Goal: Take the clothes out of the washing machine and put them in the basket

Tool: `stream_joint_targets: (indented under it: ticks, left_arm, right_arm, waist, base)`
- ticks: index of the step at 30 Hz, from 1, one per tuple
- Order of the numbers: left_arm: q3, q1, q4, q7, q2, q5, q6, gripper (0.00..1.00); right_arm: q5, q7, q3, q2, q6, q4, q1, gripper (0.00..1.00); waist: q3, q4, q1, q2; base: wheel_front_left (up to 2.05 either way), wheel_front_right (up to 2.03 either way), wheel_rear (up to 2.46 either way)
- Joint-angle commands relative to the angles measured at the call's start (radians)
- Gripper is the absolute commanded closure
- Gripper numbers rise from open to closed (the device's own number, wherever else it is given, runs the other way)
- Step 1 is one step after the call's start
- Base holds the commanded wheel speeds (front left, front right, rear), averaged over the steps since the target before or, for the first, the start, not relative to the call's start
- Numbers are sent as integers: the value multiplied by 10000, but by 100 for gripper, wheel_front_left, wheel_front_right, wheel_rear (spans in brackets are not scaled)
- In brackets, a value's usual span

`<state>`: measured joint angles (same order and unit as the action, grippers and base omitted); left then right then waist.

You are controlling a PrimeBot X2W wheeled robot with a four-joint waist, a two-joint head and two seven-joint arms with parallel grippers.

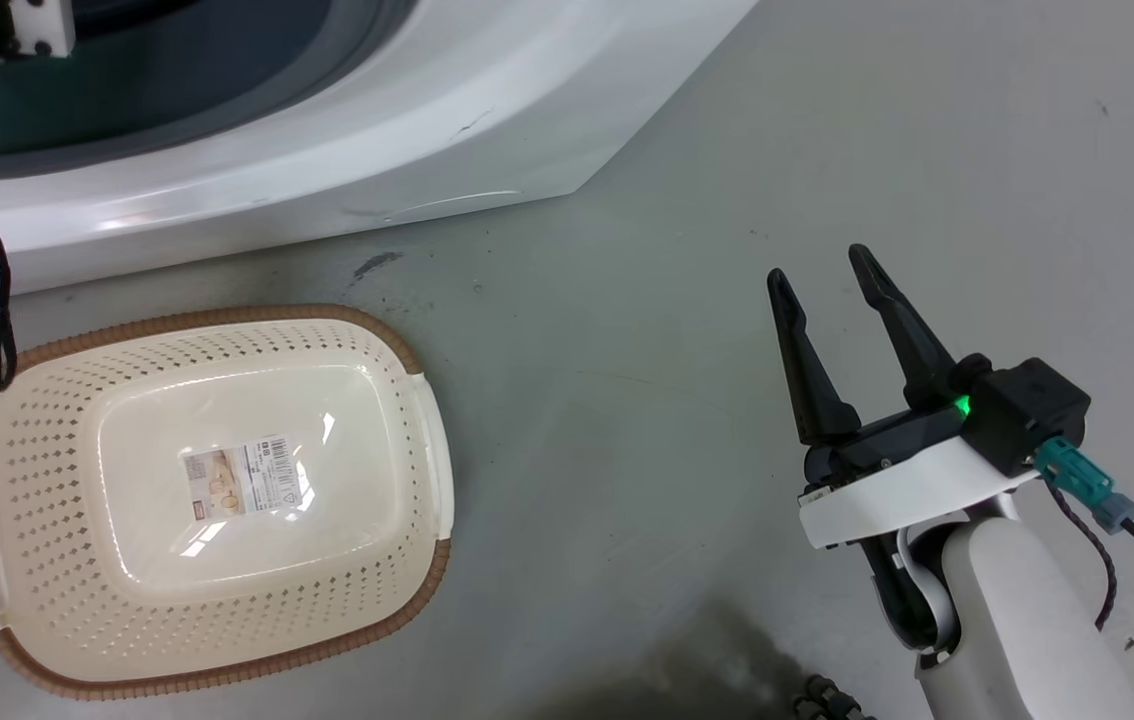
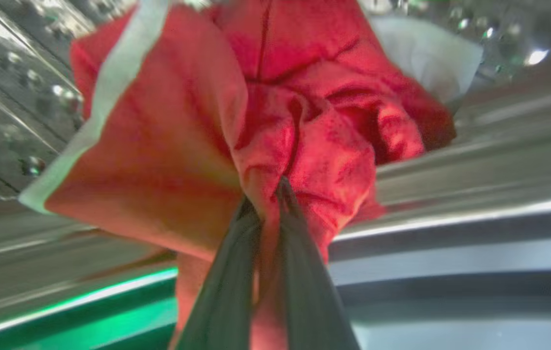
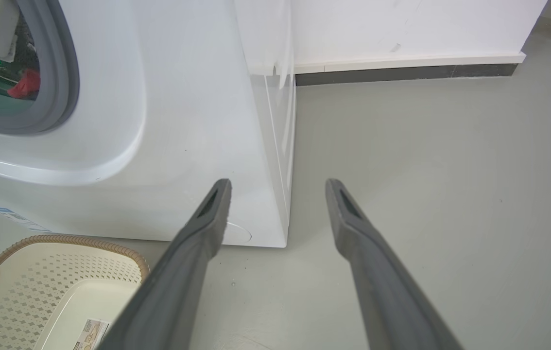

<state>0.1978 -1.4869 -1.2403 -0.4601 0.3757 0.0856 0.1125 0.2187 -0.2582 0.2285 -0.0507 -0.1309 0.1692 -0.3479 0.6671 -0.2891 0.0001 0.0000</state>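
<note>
While the left hand [image 2: 265, 192] reaches inside the washing machine [image 1: 327, 150], its fingers are pressed together on a fold of the clothes [image 2: 198, 126], a red bundle with a white edge, in front of the perforated steel drum [image 2: 8, 97]. Below the machine's curved front edge, the basket [image 1: 227, 318] stands on the floor [image 1: 627, 400], its brown rim near the machine but apart from it and its bottom sticker [image 1: 245, 478] uncovered. Further right, open grey floor separates the basket from the right hand [image 1: 818, 262], which hovers with fingers spread wide.
</note>
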Motion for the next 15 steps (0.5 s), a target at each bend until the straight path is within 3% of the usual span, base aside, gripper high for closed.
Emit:
stream_joint_targets:
  ticks: [1,8,15]
  left_arm:
    - [10,172,211,404,-18,70,-141,100]
    - [-18,1046,1253,3432,-287,173,-607,100]
    - [-104,2394,1683,6509,-749,517,-688,100]
  right_arm:
    - [-34,-50,-49,9,3,56,-188,0]
    - [-329,-65,-369,7,3,235,-148,0]
    - [-777,77,-790,6,3,334,307,0]
  waist:
    - [-30,57,-1,0]
    - [-656,447,-1,0]
    - [-1859,981,-1,0]
  base:
    - [0,0,0]
    - [0,0,0]
    - [0,0,0]
